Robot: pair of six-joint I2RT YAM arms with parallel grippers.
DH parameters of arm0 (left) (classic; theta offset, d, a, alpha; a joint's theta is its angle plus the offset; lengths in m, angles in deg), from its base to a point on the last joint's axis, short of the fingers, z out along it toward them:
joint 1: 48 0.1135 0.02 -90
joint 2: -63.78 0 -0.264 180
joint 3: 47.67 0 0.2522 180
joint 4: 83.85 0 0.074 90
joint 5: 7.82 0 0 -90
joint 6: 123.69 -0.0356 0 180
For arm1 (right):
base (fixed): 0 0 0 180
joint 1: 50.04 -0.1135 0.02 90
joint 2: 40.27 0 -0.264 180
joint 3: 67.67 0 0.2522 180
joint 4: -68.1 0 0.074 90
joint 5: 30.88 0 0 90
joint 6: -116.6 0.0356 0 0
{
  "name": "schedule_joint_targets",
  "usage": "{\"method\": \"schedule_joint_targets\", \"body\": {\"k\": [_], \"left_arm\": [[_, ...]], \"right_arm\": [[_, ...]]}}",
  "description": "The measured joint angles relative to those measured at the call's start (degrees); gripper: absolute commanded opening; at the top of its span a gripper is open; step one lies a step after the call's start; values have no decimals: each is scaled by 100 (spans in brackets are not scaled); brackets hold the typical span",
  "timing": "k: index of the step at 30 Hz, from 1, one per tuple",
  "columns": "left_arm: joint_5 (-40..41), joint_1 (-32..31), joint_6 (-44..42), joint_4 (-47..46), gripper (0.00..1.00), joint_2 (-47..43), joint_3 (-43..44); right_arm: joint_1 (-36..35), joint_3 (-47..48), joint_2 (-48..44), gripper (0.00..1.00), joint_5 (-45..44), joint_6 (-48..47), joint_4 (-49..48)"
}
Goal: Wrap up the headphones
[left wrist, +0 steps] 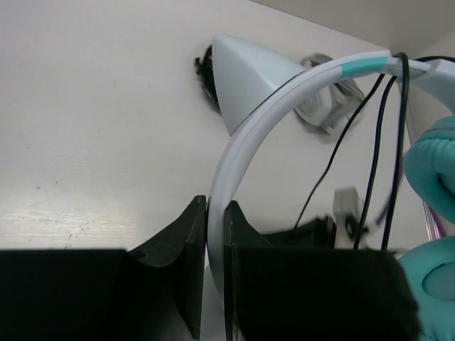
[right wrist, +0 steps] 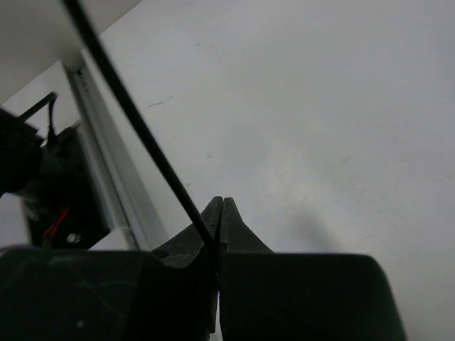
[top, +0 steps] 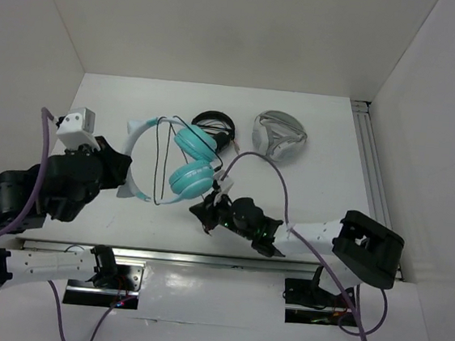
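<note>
The headphones have teal ear cups (top: 193, 161) and a pale white headband (top: 136, 146) with cat-ear points, and are held up left of centre above the table. My left gripper (top: 123, 172) is shut on the headband. The left wrist view shows the band (left wrist: 242, 149) pinched between the jaws of that gripper (left wrist: 215, 206), with a cat ear (left wrist: 245, 78) above and a teal cup (left wrist: 430, 170) at the right. The thin black cable (top: 161, 164) hangs in loops over the band. My right gripper (top: 201, 210) is shut on the cable (right wrist: 135, 121), as its wrist view (right wrist: 221, 202) shows, just below the lower cup.
All-black headphones (top: 214, 123) lie just behind the teal cups. Grey-white headphones (top: 278, 137) lie at the back right. White walls enclose the table on three sides. A metal rail (top: 372, 165) runs along the right edge, and another along the front edge (right wrist: 117, 185).
</note>
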Motion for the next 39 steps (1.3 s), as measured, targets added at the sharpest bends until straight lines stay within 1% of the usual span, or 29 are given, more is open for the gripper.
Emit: {"method": "schedule_joint_targets", "body": {"k": [2,4,6,9,14,18,20,23,28,30,33,37,39], "left_arm": [[376,35,326,142,0,212,2],[553,216,514,227,0,505,4],[619,529,656,280,0,807,4],[514,1150,713,254,0,1215,-105],[52,2208,487,-85,0,1233,-820],[-297,2669,262,-289,0,1259,-1248],[-387,2728,120,-354,0,1360,-1314],[-385,2651,-46,-380,0,1611,-1340],[-203,2159,4,-11,0,2238,-1054],[-197,2090,-7,20,0,2323,-1010],[-332,2269,-201,-144,0,2184,-1071],[-962,2874,-629,-490,0,1633,-1281],[-1158,3025,-787,-538,0,1432,-1279]], "right_arm": [[-417,-22,-39,0,-223,-33,-59],[-918,-24,-127,0,-417,-94,-52],[-1305,-7,-267,0,-693,-173,20],[-1768,197,-474,0,-1045,-304,240],[-2006,756,-651,0,-1268,-420,754],[-2037,1191,-702,0,-1261,-455,1416],[-2063,1471,-702,0,-1213,-498,1875],[-2070,2201,-636,0,-1165,-693,2953],[-2072,3453,-306,0,-1110,-1147,4614],[-2083,3698,-190,0,-1086,-1309,5156],[-2114,3757,-173,0,-992,-1495,5735],[-2098,3661,-273,0,-588,-1674,6054],[-2074,3576,-376,0,-354,-1770,6067]]}}
